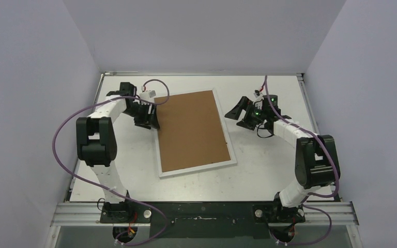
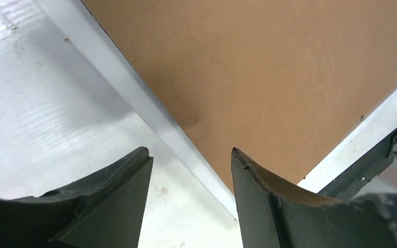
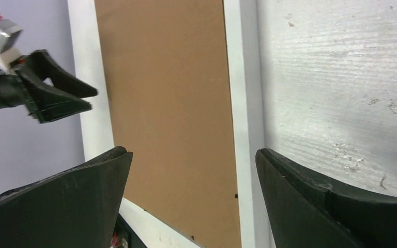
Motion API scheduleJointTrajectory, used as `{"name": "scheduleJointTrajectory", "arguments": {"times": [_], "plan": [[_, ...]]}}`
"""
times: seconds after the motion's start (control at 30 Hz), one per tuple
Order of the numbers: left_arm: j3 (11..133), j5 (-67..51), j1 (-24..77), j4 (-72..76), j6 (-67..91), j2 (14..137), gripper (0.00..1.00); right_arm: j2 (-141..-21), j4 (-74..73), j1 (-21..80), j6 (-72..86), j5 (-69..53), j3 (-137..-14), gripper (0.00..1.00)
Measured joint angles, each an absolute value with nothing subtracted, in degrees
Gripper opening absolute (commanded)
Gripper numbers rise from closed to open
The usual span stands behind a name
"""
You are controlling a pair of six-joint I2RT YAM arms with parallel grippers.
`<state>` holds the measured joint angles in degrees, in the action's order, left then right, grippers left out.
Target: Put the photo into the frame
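Observation:
The frame [image 1: 199, 167] lies flat in the middle of the table, back side up, its brown board [image 1: 191, 130] showing inside the white border. The photo is hidden. My left gripper [image 1: 150, 119] is open at the frame's left edge. In the left wrist view its fingers [image 2: 191, 152] straddle the white border [image 2: 134, 88], one over the table and one over the board [image 2: 248, 67]. My right gripper [image 1: 241, 110] stands open just right of the frame, nothing between its fingers [image 3: 193, 152]; the border [image 3: 240, 77] runs below them.
The white table [image 1: 269, 170] is enclosed by grey walls on the left, back and right. A metal rail [image 1: 201, 212] with both arm bases runs along the near edge. The left gripper [image 3: 57, 95] shows across the frame in the right wrist view.

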<state>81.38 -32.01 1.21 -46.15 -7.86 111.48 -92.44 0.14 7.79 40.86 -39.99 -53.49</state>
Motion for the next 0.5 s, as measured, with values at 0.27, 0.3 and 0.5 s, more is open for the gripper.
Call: {"name": "scheduleJointTrajectory", "arguments": {"times": [0.27, 0.3, 0.5], "plan": [[78.1, -27.9, -0.9, -49.2, -14.3, 102.8, 0.56, -92.9, 1.6, 8.4, 40.0, -37.4, -48.5, 0.95], [76.9, -26.8, -1.0, -49.1, -14.7, 102.1, 0.56, -93.2, 2.1, 8.5, 40.2, -37.4, -48.0, 0.95], [69.6, -21.7, 0.1, -46.0, -15.6, 101.7, 0.55, -94.0, 5.4, 10.2, 42.3, -37.3, -45.2, 0.95]]}}
